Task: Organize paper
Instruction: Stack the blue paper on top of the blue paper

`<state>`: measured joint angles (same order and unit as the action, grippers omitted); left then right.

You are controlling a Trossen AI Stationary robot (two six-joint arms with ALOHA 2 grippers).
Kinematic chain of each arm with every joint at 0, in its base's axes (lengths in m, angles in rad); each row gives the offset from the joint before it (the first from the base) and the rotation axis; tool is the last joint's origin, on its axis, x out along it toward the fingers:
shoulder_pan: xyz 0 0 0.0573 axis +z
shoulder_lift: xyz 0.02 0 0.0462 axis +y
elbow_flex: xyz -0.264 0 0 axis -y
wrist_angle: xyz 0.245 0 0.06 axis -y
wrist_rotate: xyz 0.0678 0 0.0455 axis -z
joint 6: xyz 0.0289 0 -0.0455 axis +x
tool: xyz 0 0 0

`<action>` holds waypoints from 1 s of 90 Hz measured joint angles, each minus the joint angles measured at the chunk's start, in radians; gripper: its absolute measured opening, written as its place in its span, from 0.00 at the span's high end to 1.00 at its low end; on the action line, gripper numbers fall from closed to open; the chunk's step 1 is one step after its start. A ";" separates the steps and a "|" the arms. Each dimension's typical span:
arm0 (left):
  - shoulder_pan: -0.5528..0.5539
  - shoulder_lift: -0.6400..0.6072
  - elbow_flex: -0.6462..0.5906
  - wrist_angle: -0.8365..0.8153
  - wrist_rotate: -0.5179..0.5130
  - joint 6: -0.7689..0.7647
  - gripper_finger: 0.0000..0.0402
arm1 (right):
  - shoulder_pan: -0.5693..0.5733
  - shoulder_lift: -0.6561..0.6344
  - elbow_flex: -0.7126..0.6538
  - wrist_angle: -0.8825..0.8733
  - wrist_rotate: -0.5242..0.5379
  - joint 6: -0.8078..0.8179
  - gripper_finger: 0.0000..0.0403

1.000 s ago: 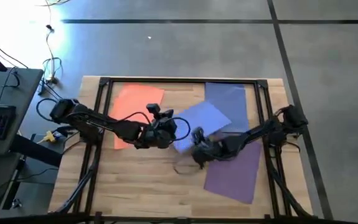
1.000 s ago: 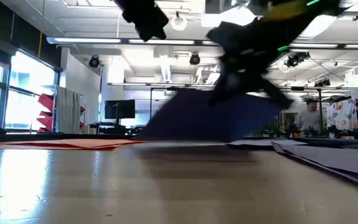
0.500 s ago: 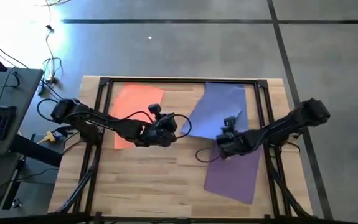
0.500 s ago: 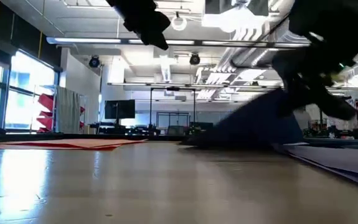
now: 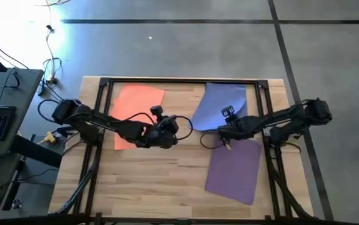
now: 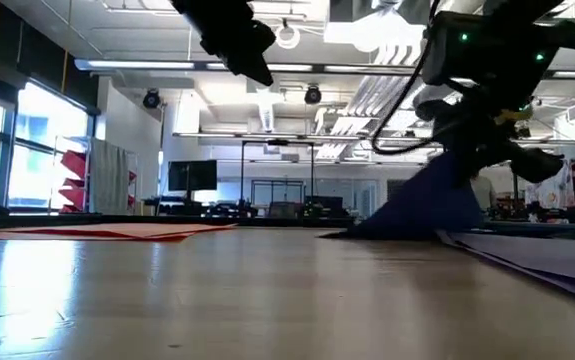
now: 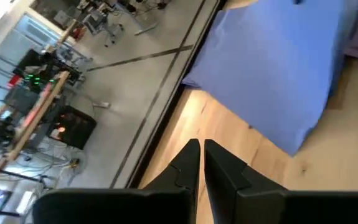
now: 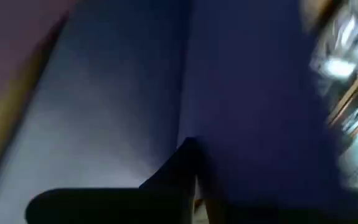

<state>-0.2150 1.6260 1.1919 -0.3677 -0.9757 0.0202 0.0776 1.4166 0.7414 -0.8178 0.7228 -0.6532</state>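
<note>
Right gripper (image 5: 224, 132) clenched on blue sheet (image 5: 216, 109), lifting its near edge off table (image 5: 148, 181) toward far-right corner. Left gripper (image 5: 174, 132) pinched empty mid-table. Orange sheets (image 5: 137, 106) far-left, purple sheet (image 5: 232, 172) near-right.

Left arm stretched from left edge toward centre, left gripper (image 5: 178, 127) held raised, jaws pressed together, nothing between. Right arm reached in from right edge, right gripper (image 5: 224, 132) jaws clamped on blue sheet (image 5: 220, 107).
</note>
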 joint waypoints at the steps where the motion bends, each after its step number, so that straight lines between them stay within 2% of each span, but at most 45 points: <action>1: 0.001 0.001 0.000 0.000 0.003 -0.001 1.00 | 0.000 0.000 0.000 0.001 -0.005 -0.023 1.00; 14: 0.019 0.012 0.000 0.006 0.004 0.000 1.00 | -0.031 -0.001 -0.015 -0.053 -0.046 -0.162 1.00; 31: 0.038 0.037 -0.001 0.013 0.030 -0.010 1.00 | -0.152 -0.001 -0.072 -0.168 -0.017 -0.133 1.00; 41: 0.042 0.056 0.000 0.024 0.032 -0.009 1.00 | -0.213 -0.001 -0.102 -0.159 -0.010 -0.133 1.00; 56: 0.052 0.069 0.000 0.031 0.040 -0.010 1.00 | -0.269 -0.001 -0.121 -0.133 0.084 -0.133 1.00; 64: 0.061 0.073 -0.001 0.032 0.055 -0.009 1.00 | -0.291 -0.001 -0.122 -0.130 0.099 -0.131 1.00; 80: 0.061 0.071 -0.001 0.050 0.057 -0.005 1.00 | -0.303 -0.001 -0.122 -0.124 0.089 -0.009 0.99; 90: 0.061 0.071 -0.001 0.077 0.076 0.008 1.00 | -0.308 -0.001 -0.122 -0.150 0.034 0.088 0.92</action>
<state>-0.1543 1.6970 1.1912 -0.2912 -0.9000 0.0284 -0.2309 1.4158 0.6193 -0.9678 0.7573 -0.5656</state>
